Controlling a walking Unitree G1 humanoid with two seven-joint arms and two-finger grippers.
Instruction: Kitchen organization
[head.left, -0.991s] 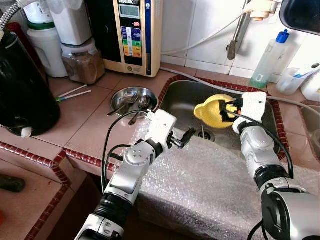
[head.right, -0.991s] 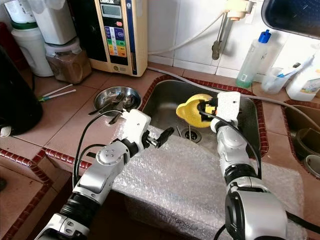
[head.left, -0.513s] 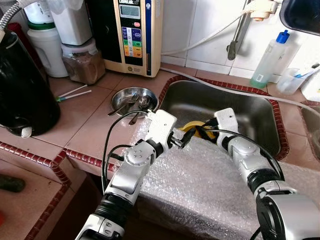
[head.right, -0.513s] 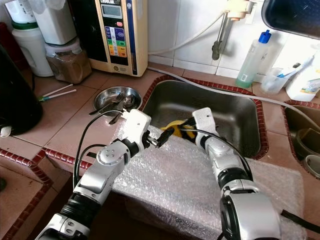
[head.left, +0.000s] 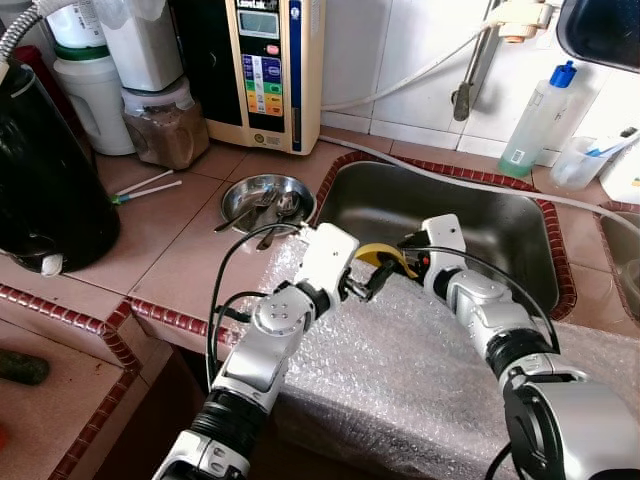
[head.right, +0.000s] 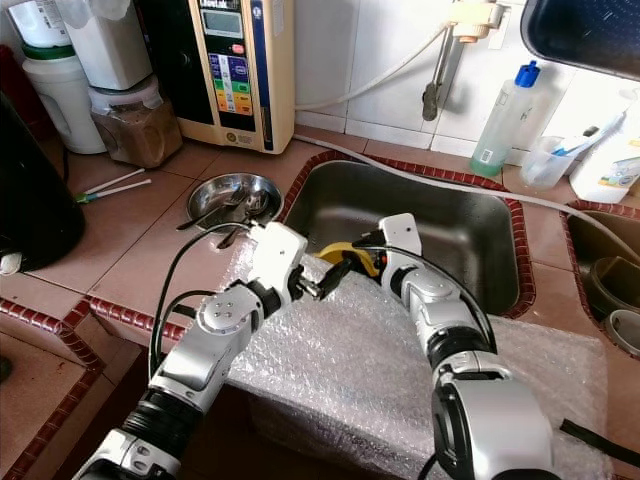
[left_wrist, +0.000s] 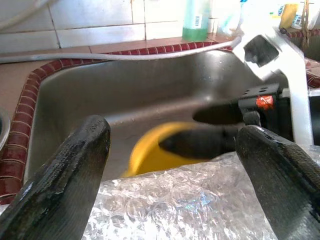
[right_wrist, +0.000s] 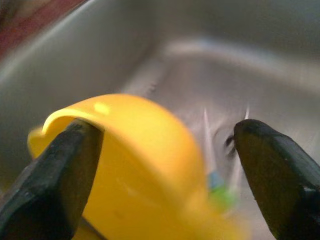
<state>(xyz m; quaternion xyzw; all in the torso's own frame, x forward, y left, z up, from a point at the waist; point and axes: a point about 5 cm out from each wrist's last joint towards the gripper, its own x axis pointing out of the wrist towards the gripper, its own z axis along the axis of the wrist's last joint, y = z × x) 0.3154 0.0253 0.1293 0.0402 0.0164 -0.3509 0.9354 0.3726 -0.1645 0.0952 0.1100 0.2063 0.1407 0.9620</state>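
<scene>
Yellow plastic bowl (head.left: 383, 257) — tipped on its side, low in the sink (head.left: 500, 215), at its nine-o'clock wall.

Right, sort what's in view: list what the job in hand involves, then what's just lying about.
In the job:
yellow bowl, low in the sink
right pincer, at the bowl's rim
left pincer, open, close by
bubble wrap over the sink's front edge

Lying about:
steel dish of cutlery
water purifier
soap bottle
brown-filled jar

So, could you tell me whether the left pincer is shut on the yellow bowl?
No, the left pincer is open, its fingers apart above the bubble wrap.
</scene>
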